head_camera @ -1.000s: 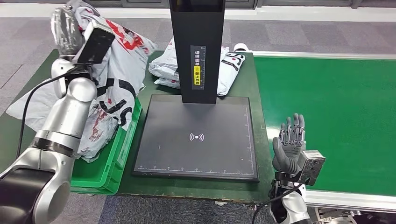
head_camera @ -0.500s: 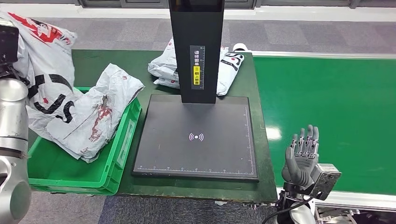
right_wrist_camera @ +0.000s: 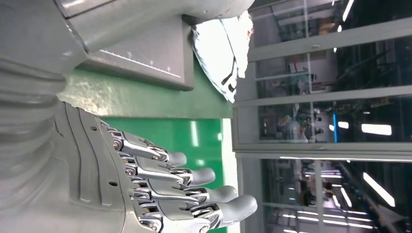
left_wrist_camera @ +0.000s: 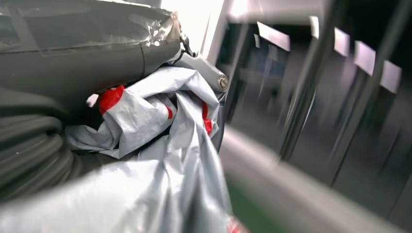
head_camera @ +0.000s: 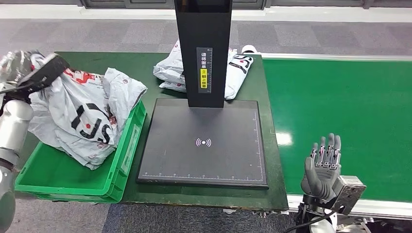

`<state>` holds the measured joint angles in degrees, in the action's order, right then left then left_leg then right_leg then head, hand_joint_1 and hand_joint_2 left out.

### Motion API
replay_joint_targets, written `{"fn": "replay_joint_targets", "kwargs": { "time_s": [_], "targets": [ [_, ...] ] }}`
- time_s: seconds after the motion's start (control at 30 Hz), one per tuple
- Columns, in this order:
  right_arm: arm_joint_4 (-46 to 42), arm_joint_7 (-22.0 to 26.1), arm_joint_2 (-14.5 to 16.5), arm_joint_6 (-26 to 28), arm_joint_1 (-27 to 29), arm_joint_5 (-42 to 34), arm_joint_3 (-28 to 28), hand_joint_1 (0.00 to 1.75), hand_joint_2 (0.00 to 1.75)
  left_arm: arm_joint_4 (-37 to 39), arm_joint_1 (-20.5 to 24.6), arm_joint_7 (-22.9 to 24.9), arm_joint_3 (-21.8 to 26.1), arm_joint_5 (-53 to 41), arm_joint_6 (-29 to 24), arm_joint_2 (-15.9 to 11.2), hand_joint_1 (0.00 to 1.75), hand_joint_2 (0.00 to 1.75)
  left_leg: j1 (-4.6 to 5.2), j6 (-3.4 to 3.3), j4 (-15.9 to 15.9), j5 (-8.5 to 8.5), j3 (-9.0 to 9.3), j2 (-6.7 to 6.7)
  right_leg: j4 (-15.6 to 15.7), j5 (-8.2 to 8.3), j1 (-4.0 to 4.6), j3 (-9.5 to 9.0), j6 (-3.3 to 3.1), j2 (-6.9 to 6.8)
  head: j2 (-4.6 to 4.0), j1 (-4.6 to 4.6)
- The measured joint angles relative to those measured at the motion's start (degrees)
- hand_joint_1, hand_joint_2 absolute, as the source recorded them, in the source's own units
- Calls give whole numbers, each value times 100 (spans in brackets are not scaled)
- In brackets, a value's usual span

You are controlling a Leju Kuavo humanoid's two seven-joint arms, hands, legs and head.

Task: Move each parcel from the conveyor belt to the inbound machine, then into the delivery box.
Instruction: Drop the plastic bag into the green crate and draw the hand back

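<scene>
Parcel grasped by left hand hangs above the green box at nine o'clock. Right hand hovers released over the belt at four o'clock.

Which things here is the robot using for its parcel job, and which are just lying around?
For the job:
- grey parcel held by the left hand
- green delivery box
- black inbound machine
- green conveyor belt
- right hand, open

Just lying about:
- parcels behind the machine's post
- green table
</scene>
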<state>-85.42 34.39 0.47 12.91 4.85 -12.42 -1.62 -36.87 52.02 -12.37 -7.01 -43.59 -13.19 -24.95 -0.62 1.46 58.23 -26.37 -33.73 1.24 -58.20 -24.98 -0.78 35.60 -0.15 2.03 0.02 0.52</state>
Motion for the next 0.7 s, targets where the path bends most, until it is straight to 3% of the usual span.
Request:
{"fn": "replay_joint_targets", "kwargs": {
  "time_s": [0.03, 0.17, 0.23, 0.43, 0.6, 0.7],
  "targets": [
    [-20, -20, 10, -57, 3, 31, 46, 0, 175, 176, -3, -163, -121, -146, 323, -33, 0, 175, 0, 0, 0, 0, 1, -3, 0, 1, 0, 0, -1, 3, -1, 1],
    [-18, -31, 38, -361, -31, 60, 165, 0, 175, 530, -117, -1608, -600, -217, 2186, -245, 0, 175, 1, 2, -1, -1, 0, -4, -1, 1, -3, -3, -1, 4, -1, 0],
    [31, -14, 63, -461, -83, 76, 207, 0, 175, 590, -231, -2013, -767, -134, 2673, -352, 0, 175, 1, 5, 0, -4, 2, -6, 0, 1, -2, 1, -1, 8, -1, 1],
    [143, 10, 160, -548, -223, 164, 270, 0, 175, 820, -181, -1488, -1174, -419, 2734, -401, 0, 175, 1, 8, 0, -1, 2, 15, 0, -1, -1, -5, -1, -11, -1, 1],
    [149, -67, 215, -590, -239, 251, 292, 0, 175, 1084, 171, -813, -1552, -925, 2563, -357, 0, 175, 0, 15, 0, 5, 3, 13, 0, 3, 0, -4, -3, -10, -1, 1],
    [145, -134, 236, -629, -211, 312, 324, 0, 175, 1176, 363, -705, -1704, -1002, 2339, -345, 0, 175, -2, 17, 0, 6, 5, 10, 0, 7, 2, -4, -6, -7, -1, 1]
  ]
}}
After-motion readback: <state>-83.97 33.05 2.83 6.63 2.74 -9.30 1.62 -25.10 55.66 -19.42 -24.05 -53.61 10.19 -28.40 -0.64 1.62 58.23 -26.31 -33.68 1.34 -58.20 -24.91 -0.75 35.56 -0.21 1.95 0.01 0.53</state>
